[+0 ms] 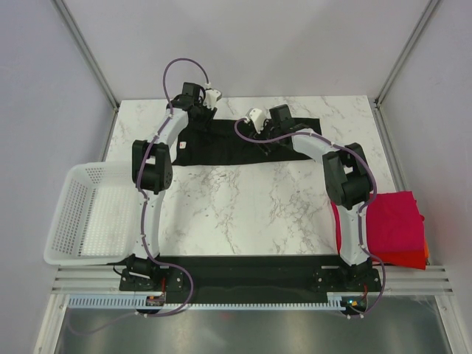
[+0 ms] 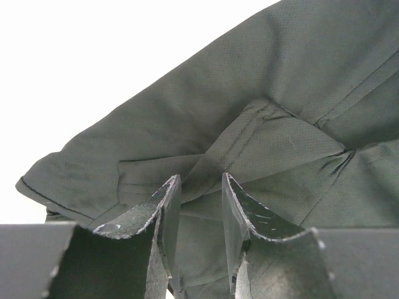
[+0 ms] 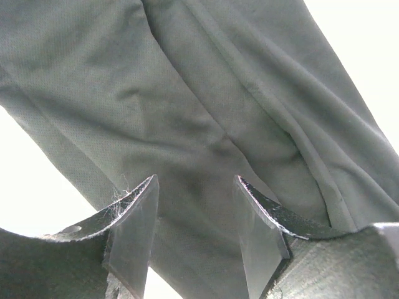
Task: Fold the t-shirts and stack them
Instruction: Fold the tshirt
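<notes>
From above, the black t-shirt (image 1: 221, 144) lies along the far edge of the desk (image 1: 251, 206), its long axis running left to right across the upper middle of the frame. The left pincer (image 1: 200, 110) sits over its left end and the right pincer (image 1: 265, 129) near its middle. The folded magenta-red shirt (image 1: 394, 217) and the orange-red one (image 1: 413, 259) lie at lower right.

Left wrist view: the fingers stand narrowly apart around a raised fold, not clamped on it as far as I can see.

Right wrist view: the fingers gape wider over flat cloth and hold nothing. No label or writing is legible.

White arms (image 1: 146, 221), black joints (image 1: 153, 169), purple cables (image 1: 184, 63)
</notes>
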Available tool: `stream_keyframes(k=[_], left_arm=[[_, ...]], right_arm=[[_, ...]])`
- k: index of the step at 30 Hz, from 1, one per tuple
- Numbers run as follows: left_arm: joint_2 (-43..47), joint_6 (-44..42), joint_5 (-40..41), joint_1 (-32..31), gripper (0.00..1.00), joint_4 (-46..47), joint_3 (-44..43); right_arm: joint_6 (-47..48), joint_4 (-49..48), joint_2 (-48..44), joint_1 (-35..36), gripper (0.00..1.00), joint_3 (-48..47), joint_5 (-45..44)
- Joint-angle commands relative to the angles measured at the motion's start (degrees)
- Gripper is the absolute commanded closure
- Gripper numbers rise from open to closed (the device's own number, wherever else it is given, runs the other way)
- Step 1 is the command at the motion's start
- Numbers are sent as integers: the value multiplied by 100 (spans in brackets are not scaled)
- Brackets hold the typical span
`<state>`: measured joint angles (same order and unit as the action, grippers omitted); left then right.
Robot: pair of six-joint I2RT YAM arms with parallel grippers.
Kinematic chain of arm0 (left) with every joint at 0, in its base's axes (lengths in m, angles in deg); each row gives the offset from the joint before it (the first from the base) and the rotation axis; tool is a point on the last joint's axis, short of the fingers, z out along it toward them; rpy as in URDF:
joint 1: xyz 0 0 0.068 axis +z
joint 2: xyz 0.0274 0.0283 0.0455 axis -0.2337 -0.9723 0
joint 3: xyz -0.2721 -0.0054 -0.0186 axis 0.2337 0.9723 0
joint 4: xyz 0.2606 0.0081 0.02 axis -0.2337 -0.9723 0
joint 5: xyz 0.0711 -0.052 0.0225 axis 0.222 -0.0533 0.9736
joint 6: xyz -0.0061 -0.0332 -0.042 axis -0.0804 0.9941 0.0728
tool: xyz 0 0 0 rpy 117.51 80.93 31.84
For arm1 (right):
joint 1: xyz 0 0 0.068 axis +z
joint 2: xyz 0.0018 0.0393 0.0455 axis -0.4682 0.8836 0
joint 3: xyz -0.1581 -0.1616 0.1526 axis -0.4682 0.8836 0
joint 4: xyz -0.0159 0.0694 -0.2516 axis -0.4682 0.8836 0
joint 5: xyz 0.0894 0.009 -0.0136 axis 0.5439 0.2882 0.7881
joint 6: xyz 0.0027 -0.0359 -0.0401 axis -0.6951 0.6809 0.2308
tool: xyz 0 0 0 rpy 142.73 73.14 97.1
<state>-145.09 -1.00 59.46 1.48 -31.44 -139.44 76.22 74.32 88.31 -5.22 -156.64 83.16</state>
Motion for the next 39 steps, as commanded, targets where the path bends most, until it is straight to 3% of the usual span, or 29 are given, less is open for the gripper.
stream_keyframes(k=[1,21,24,29,31,39], left_arm=[[-1,-267,175,8,60,211,-239],[-370,-136,87,8,61,202,-441],[-405,-83,17,17,69,202,-485],[-397,-21,-202,8,94,237,-687],[-327,66,-247,8,98,333,-757],[-186,251,-467,8,98,870,-863]], right_arm=[[85,69,3,-55,41,-76,46],[85,263,135,-169,41,-270,-24],[85,254,117,-196,41,-252,-41],[85,263,117,-187,41,-243,-68],[85,263,126,-204,41,-270,-76],[85,272,179,-196,41,-261,-129]])
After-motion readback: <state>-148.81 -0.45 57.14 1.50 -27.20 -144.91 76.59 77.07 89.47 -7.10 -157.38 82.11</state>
